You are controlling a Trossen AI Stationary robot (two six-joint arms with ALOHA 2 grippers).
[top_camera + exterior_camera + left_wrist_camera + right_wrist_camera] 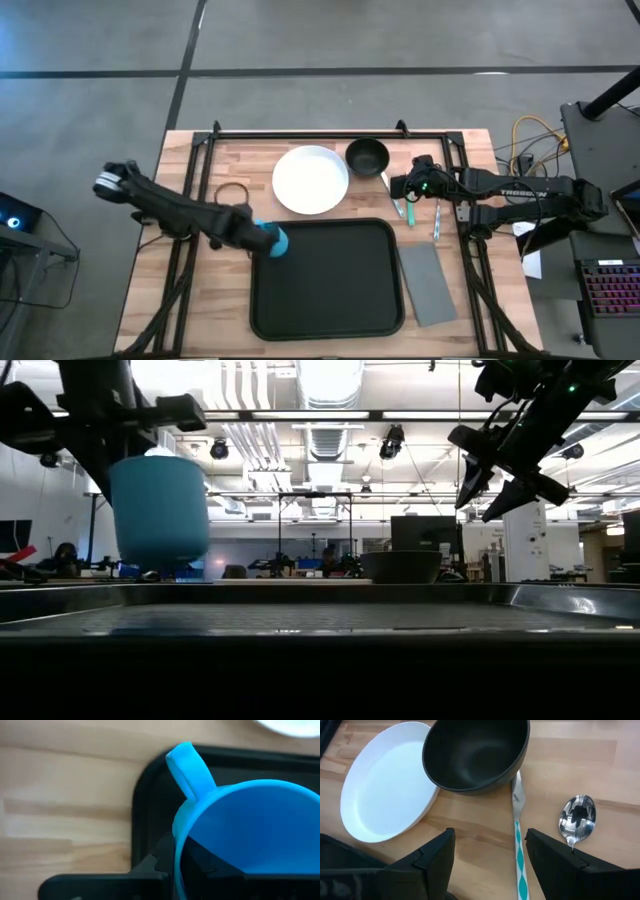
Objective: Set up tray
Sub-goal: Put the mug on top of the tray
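A blue cup [276,241] with a side handle [188,766] hangs in my left gripper [258,236] over the far left corner of the black tray [330,285]. In the low view the cup [160,510] is upright above the tray floor [320,618]. My right gripper [403,186] is open and hovers above the table, between the black bowl [367,156] and a green-and-white utensil [399,207]. In its wrist view the fingers [438,854] stand apart over bare wood near that utensil [519,845]. My left gripper holds the blue cup by its wall at the rim [178,862], beside the handle. One finger [210,865] is inside the cup and one [150,870] is outside. The cup is upright and lifted clear, above the tray's far left corner.
A white plate [311,180] lies beyond the tray, with the black bowl to its right. A spoon [411,222] and a grey napkin [428,285] lie right of the tray. A thin dark cable loop on my left arm shows left of the plate. Rails frame the table [190,300].
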